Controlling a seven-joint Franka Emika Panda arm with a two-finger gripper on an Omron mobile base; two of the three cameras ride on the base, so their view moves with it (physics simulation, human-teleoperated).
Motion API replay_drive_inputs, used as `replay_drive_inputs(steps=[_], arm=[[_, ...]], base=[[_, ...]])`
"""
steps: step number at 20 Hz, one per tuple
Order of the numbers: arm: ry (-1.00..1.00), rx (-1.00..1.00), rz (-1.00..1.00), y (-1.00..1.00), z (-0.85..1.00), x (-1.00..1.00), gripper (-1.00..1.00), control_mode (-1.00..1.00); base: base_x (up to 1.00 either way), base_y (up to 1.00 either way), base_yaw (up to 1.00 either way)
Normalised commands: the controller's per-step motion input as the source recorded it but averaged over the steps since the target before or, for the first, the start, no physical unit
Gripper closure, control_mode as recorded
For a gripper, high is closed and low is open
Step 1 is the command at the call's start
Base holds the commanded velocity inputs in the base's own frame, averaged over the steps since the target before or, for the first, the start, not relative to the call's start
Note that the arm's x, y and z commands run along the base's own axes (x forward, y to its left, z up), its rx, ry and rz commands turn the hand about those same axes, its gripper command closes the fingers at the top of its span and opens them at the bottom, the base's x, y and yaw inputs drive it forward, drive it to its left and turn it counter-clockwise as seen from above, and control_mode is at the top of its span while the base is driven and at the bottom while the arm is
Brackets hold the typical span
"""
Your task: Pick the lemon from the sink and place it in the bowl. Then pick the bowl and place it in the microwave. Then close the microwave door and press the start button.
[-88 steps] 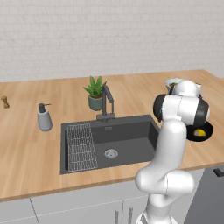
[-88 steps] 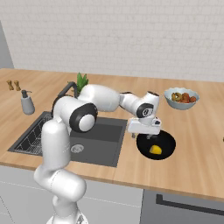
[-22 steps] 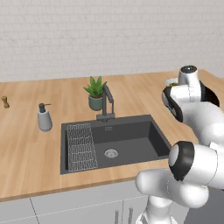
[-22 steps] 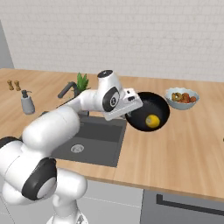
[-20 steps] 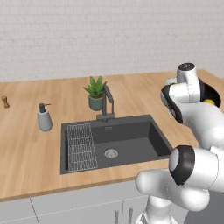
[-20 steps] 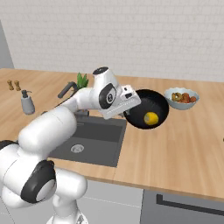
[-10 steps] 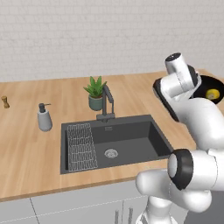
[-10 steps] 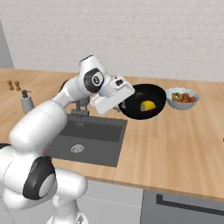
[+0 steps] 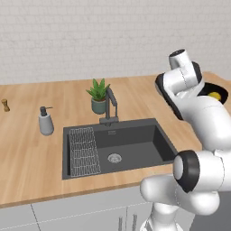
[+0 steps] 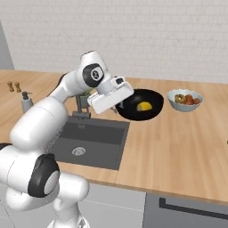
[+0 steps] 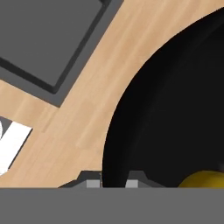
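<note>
Since a few seconds ago, the bowl (image 10: 140, 105) has come up off the wooden counter (image 10: 178, 142) and now hangs in the air, in the middle of the right base view. The gripper (image 10: 118, 106) has its jaws pinched tight on the bowl's left rim. In the hand view, the two dark fingertips (image 11: 92, 182) sit at the bottom edge, one on each side of the black rim (image 11: 107, 148).

The lemon (image 10: 144, 106) lies inside the bowl, bright yellow against the black. In the left base view, the bowl (image 9: 212, 91) peeks out at the right edge, behind the white arm, with the lemon (image 9: 215, 95) in it.

The sink (image 9: 118, 146) is a dark basin in the middle of the left base view, with a wire rack (image 9: 84, 150) on its left side and a round drain (image 9: 114, 158). A dark faucet (image 9: 111, 106) stands behind it, with a small green plant (image 9: 99, 95) just beside it. A soap bottle (image 9: 45, 122) stands on the counter to the left.

A pale bowl of colourful food (image 10: 184, 99) sits on the counter at the right of the right base view. White brick wall (image 10: 147, 35) runs along the back.
</note>
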Motion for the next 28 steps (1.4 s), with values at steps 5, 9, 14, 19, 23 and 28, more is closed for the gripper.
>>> replay_drive_inputs(steps=[5,9,14,19,23,28], arm=[[-0.01,0.06,0.0,0.04,0.0,-0.3,1.0,-1.0],[0.0,0.0,0.0,0.0,0.0,-0.05,1.0,-1.0],[0.0,0.0,0.0,0.0,-0.04,-0.02,1.0,1.0],[0.0,0.0,0.0,0.0,0.0,0.0,1.0,1.0],[0.0,0.0,0.0,0.0,0.0,0.0,1.0,1.0],[0.0,0.0,0.0,0.0,0.0,0.0,1.0,1.0]], base=[[0.0,0.0,0.0],[0.0,0.0,0.0],[-0.06,0.0,0.0],[-0.69,0.0,-0.34],[-0.67,0.0,-0.67],[-0.47,0.02,-0.81]])
